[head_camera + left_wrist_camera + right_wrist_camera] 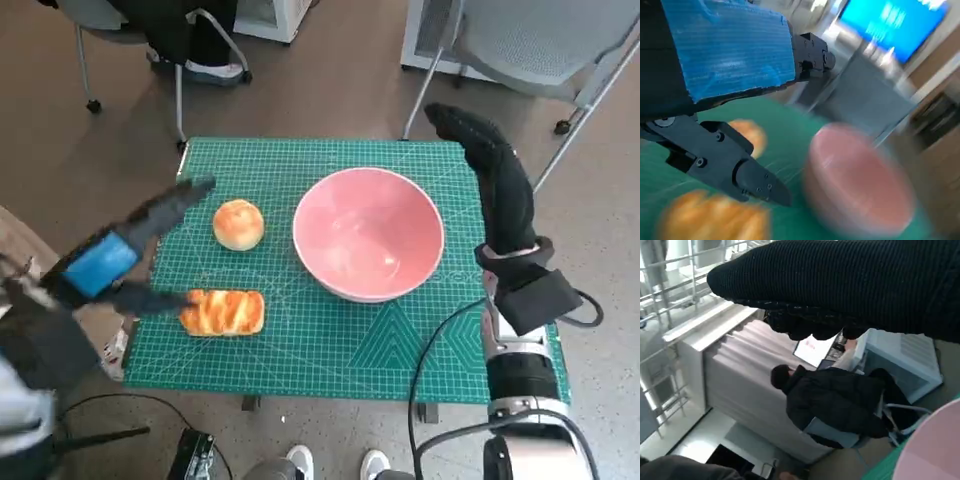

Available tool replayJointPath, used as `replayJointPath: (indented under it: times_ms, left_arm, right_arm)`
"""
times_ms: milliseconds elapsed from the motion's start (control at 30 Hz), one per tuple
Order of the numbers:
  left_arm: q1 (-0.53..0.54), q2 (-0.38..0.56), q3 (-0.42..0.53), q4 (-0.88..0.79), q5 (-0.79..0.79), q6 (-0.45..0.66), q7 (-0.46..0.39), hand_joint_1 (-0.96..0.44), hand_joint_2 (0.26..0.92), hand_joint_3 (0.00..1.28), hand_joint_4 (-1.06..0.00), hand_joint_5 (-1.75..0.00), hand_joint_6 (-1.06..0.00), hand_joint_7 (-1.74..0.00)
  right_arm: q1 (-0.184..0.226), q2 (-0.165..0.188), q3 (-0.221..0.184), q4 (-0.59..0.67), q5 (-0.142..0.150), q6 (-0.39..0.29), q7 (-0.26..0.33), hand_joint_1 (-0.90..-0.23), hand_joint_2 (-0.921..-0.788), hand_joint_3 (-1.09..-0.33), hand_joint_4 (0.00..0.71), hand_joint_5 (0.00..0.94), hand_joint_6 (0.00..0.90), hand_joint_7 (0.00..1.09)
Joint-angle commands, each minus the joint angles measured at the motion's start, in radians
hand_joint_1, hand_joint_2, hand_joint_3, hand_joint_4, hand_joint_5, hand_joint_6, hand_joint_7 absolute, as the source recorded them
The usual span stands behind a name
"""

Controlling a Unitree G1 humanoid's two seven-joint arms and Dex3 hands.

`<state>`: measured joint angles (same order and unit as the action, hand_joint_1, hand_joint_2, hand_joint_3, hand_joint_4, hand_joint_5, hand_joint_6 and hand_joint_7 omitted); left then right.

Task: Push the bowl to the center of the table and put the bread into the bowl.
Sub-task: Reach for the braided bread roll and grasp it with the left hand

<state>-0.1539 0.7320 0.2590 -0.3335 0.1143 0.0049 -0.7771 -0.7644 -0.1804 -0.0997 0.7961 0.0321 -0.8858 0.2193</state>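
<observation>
A pink bowl (368, 234) stands empty on the green mat (330, 350), a little right of the table's middle; it shows blurred in the left wrist view (860, 185) and at the edge of the right wrist view (935, 450). A round bun (239, 223) lies left of the bowl. A braided loaf (223, 312) lies nearer the front left. My left hand (125, 255) hovers over the mat's left edge, fingers spread, holding nothing, its lower finger just left of the loaf. My gloved right hand (490, 170) hangs at the bowl's right side with fingers extended, holding nothing.
Chairs stand beyond the table at the back left (150, 40) and back right (540, 40). A person in a dark jacket (840, 405) sits in the background. Shoes (335, 462) show at the table's front edge. Cables (440, 350) run along my right forearm.
</observation>
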Motion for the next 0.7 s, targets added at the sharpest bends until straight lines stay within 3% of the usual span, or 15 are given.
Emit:
replayJointPath:
  times_ms: [33,300,700]
  left_arm:
    - [0.042,0.145,0.003,-0.164,0.007,0.065,-0.104,-0.14,0.637,0.01,0.0,0.0,-0.14,-0.05]
    - [0.075,0.217,-0.022,-0.208,0.029,0.141,-0.125,-0.14,0.645,0.02,0.0,0.0,-0.13,-0.03]
    - [0.074,0.242,-0.142,-0.277,0.14,0.321,-0.113,-0.22,0.647,0.02,0.0,0.0,-0.13,-0.02]
  right_arm:
    - [0.045,0.004,0.012,-0.003,-0.005,0.042,0.0,-0.66,-0.921,-0.868,0.175,0.001,0.147,0.18]
    - [0.04,0.013,0.012,0.001,0.01,0.057,0.004,-0.661,-0.921,-0.868,0.179,0.003,0.148,0.2]
    - [0.034,0.016,0.007,0.02,0.028,0.066,0.014,-0.676,-0.921,-0.864,0.18,0.002,0.141,0.21]
